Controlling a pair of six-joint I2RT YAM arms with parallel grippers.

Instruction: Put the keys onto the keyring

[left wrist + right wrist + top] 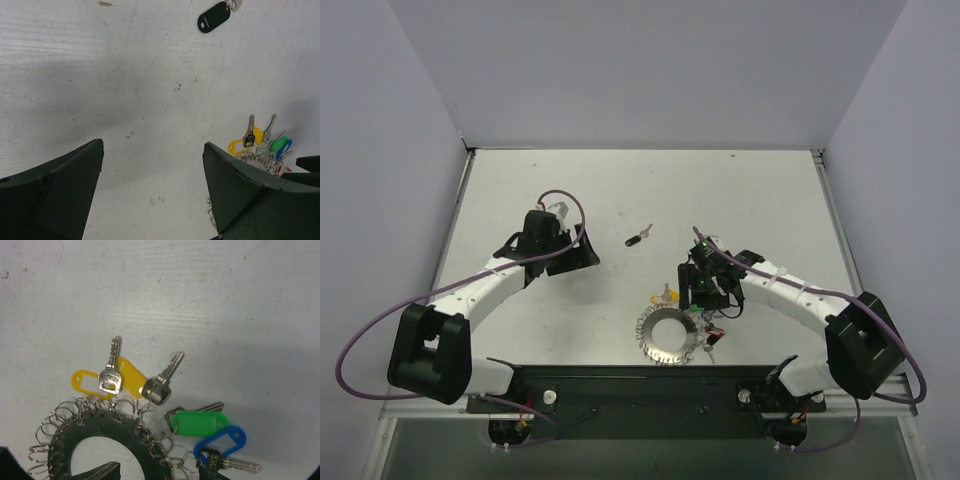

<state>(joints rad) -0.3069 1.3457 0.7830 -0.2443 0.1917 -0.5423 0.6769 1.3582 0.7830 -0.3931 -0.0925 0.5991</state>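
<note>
The keyring [670,340] lies flat near the table's front edge; in the right wrist view it is a dark flat ring [102,427] with small wire loops round its rim. Keys with yellow [125,379], green [201,422] and blue [222,442] tags lie at its rim, hooked into the loops. A black-headed key [638,238] lies alone mid-table and also shows in the left wrist view [214,16]. My right gripper [157,474] is open, its tips straddling the ring's band. My left gripper [153,145] is open and empty above bare table.
The coloured keys [260,142] show at the right edge of the left wrist view, beside my right fingertip [240,185]. A red-tagged piece [712,335] lies at the ring's right side. Pale grey walls enclose the table on three sides.
</note>
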